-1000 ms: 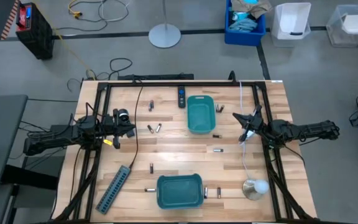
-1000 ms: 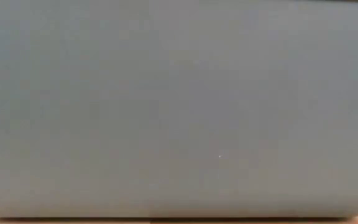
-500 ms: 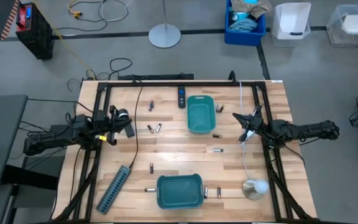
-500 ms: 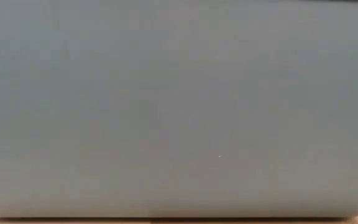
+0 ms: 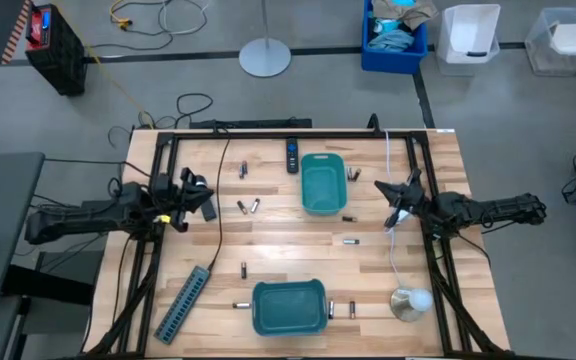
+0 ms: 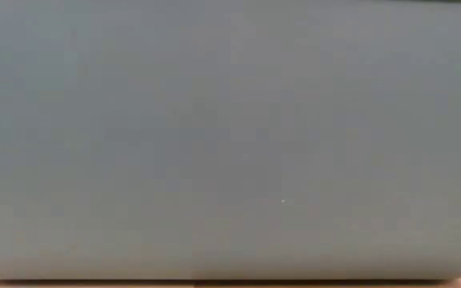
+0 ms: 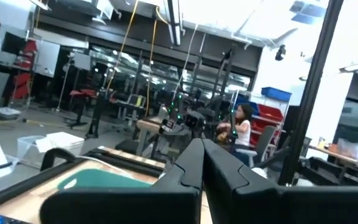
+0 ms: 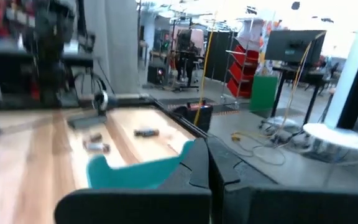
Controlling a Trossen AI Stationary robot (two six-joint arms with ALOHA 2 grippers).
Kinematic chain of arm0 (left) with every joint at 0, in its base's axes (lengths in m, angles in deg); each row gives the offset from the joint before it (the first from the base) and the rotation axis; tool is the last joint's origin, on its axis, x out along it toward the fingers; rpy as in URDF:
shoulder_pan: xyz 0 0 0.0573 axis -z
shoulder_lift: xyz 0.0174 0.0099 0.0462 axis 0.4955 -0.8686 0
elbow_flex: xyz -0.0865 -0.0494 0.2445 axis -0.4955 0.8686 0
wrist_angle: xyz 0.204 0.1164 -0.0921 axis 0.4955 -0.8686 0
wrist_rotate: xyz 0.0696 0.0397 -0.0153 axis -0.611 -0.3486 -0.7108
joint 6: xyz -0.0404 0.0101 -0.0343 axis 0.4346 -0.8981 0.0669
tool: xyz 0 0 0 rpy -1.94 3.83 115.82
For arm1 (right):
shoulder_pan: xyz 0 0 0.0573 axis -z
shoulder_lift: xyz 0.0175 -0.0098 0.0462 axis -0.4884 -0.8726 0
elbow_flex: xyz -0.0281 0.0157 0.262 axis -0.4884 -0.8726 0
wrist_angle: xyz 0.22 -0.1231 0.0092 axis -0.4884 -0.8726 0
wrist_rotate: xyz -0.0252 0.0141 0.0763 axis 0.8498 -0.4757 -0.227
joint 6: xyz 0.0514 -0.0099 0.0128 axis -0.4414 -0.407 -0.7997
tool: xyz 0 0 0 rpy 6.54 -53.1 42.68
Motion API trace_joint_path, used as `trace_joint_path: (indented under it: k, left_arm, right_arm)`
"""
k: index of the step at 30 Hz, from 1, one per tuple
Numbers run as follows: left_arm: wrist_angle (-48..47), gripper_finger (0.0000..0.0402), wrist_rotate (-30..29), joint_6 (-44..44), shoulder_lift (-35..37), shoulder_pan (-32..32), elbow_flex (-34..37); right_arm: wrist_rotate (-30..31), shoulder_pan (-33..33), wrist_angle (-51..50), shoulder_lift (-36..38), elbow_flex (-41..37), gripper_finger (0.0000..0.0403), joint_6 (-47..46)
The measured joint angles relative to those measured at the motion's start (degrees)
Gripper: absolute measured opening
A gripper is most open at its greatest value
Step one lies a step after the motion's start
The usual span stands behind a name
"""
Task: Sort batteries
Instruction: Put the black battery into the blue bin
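Several small batteries lie flat and scattered on the wooden table, for instance a pair [image 5: 247, 206] near my left gripper, one [image 5: 349, 241] at mid table and two [image 5: 342, 309] beside the near bin. Some show in the right wrist view [image 8: 96, 146]. My left gripper [image 5: 208, 207] hovers at the table's left, shut on nothing and tipped upward [image 7: 202, 152]. My right gripper [image 5: 383, 189] hovers at the right beside the far teal bin, shut on nothing [image 8: 207, 152].
Two teal bins stand on the table, one far [image 5: 322, 183] and one near [image 5: 289, 306]. A grey power strip [image 5: 184, 302], a black remote [image 5: 292, 155], a cable and a small lamp [image 5: 410, 302] also lie there. A grey-blue surface [image 6: 230, 144] fills the low view.
My left gripper has risen and tipped its fingers upward. It stays shut.
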Motion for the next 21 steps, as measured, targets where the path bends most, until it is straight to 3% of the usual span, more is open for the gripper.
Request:
trace_joint_path:
  k: [7, 15, 21]
  left_arm:
    - [6.2, 0.0001, -1.5, 1.0, -15.0, 0.0, -2.1]
    - [5.9, 0.0001, -3.5, -6.0, -31.4, 0.0, -8.5]
    - [-7.0, 0.0003, -3.5, -15.7, -40.9, 0.0, -16.6]
  right_arm:
    - [0.0, 3.7, 16.7, 0.0, 0.4, 0.0002, -1.6]
    - [-0.4, 8.0, 18.0, 0.0, 4.3, 0.0002, -4.0]
    - [-0.6, 9.3, 18.1, 0.0, 5.9, 0.0002, -5.3]
